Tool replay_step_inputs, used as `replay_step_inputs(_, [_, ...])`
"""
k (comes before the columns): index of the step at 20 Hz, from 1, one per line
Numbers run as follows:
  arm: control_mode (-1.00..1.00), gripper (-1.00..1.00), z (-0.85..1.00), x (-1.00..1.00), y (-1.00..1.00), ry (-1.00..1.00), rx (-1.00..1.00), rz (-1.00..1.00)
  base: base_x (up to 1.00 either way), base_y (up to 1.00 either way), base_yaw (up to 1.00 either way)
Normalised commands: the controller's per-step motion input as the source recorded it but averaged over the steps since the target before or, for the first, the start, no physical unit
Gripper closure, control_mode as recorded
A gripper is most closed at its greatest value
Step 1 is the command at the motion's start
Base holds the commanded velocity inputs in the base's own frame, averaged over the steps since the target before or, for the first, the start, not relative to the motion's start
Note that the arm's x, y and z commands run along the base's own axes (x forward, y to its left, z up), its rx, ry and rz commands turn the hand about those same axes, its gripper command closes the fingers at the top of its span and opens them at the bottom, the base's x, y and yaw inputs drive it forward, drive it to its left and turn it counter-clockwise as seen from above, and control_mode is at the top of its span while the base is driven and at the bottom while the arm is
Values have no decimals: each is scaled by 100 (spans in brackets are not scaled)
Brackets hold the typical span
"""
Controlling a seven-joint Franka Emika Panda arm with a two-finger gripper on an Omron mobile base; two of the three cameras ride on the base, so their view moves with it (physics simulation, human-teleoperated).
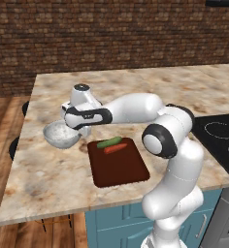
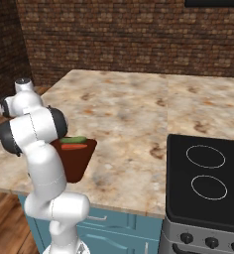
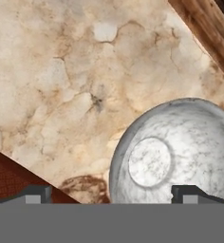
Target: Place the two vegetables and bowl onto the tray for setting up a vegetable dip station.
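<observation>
Tray (image 1: 120, 169), the dark reddish-brown board, lies flat on the marble counter (image 1: 136, 87) near its front edge and is the biggest loose thing here; it looks stiff and need not be lifted at all. Next in size, the bowl (image 1: 59, 136) sits on the counter just beside the tray's left side, off the board, so it seems to be the piece left to move. It looks rigid and smooth, probably slippery on its curved wall, so the rim is the sensible place to pinch, one finger inside and one outside. The cucumber (image 1: 109, 143) and the carrot (image 1: 115, 148) already lie side by side at the tray's far end, both small and light. The gripper (image 3: 111, 195) hangs just above the bowl with its fingers spread wide and nothing between them. The left base view gives the whole layout: bowl, tray and both vegetables together. The right base view has the arm standing in front of most of the tray and adds the black stovetop (image 2: 205, 173) well to the right. The hand view looks straight down into the bowl's speckled inside, with a tray corner at its lower left.
</observation>
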Motion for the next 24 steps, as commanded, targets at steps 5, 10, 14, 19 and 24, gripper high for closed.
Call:
replay_step_inputs(5, [-100, -100, -21, 17, 1, 0, 0, 0, 0, 0, 0])
replay_step_inputs(10, [-100, -100, -22, 20, 4, 0, 0, 0, 0, 0, 0])
replay_step_inputs(14, [-100, -100, -18, 12, 5, 0, 0, 0, 0, 0, 0])
replay_step_inputs(19, [-100, -100, -5, 0, 4, 1, 0, 0, 0, 0, 0])
replay_step_inputs(24, [-100, -100, -12, 0, 0, 0, 0, 0, 0, 0, 0])
